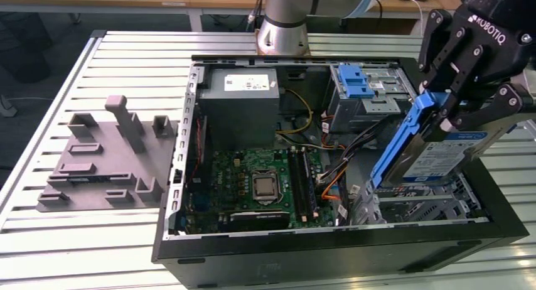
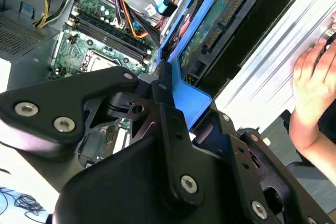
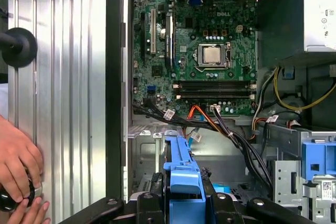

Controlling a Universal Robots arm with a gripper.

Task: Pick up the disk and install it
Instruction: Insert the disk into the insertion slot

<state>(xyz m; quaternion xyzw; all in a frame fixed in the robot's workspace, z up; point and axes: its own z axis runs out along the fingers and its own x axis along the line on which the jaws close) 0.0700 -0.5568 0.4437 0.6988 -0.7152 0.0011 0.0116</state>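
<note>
Right now my gripper (image 1: pixel 456 117) is clamped on the disk (image 1: pixel 440 155), black metal fingers pressed against its blue plastic carrier. In the exterior view the disk hangs tilted, steeply on edge, its flat silver face with the blue-and-white label turned outward and a long blue rail (image 1: pixel 400 139) running down its side. It sits above the open black computer case (image 1: pixel 335 252), over the bare metal bay at the exterior view's right, and I cannot tell whether its low end touches that bay.

In the second wrist view my gripper (image 2: pixel 167 90) pinches the blue carrier, and the disk (image 2: pixel 220 19) shows its green circuit-board underside with a dark connector strip. In the first wrist view my gripper (image 3: pixel 184 195) holds the smooth blue carrier end of the disk (image 3: pixel 181 166) over perforated grey sheet metal.

Inside the case lie a green motherboard (image 1: pixel 260 183) with a square silver processor, a boxy grey power supply (image 1: pixel 238 108) with a white sticker, and a metal drive cage (image 1: pixel 368 89) with a blue latch. The case rests on a ribbed aluminium table (image 1: pixel 84 240), beside a blocky grey fixture (image 1: pixel 100 158). A person's hand (image 3: pixel 18 161) rests on the table slats near the case wall.
</note>
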